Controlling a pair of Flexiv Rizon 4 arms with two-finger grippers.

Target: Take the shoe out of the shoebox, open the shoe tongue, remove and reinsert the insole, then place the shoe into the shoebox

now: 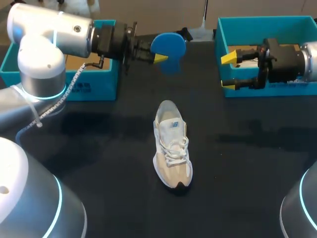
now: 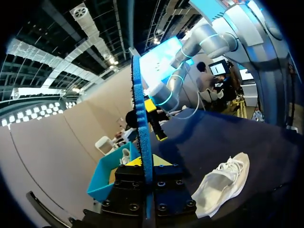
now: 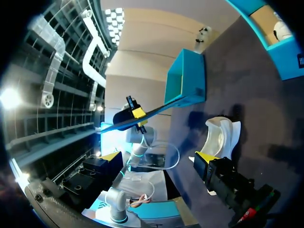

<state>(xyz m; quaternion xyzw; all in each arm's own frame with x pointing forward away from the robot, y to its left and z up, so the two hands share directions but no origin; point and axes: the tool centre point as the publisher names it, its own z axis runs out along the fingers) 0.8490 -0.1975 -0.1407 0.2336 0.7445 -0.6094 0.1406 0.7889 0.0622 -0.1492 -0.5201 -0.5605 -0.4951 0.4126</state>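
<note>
Approx mid-table: white-and-beige lace-up sneaker (image 1: 172, 146), upright on its sole. Dark toe tip pts twd near edge, heel twd far edge, white laces across the top. Both claws well apart from it.

Further back, twd far edge and a bit left of centre: left claw (image 1: 159, 55) hangs above the table, fingers clamped on a flat blue foam insole (image 1: 168, 45). In left wrist view the insole stands edge-on btwn the yellow tips and sticks out ahead of the claw.

Right claw (image 1: 229, 72) comes in from the right edge and faces the left claw across a gap. Its fingers are spread wide apart w/ nothing gripped.

Far-left corner: teal open-top cardboard box (image 1: 106, 79), brown inside, partly behind left arm.

Far-right corner: second teal open-top box (image 1: 257, 22), w/ right arm in front of its near wall. White item (image 2: 124, 156) inside; can't tell what.
</note>
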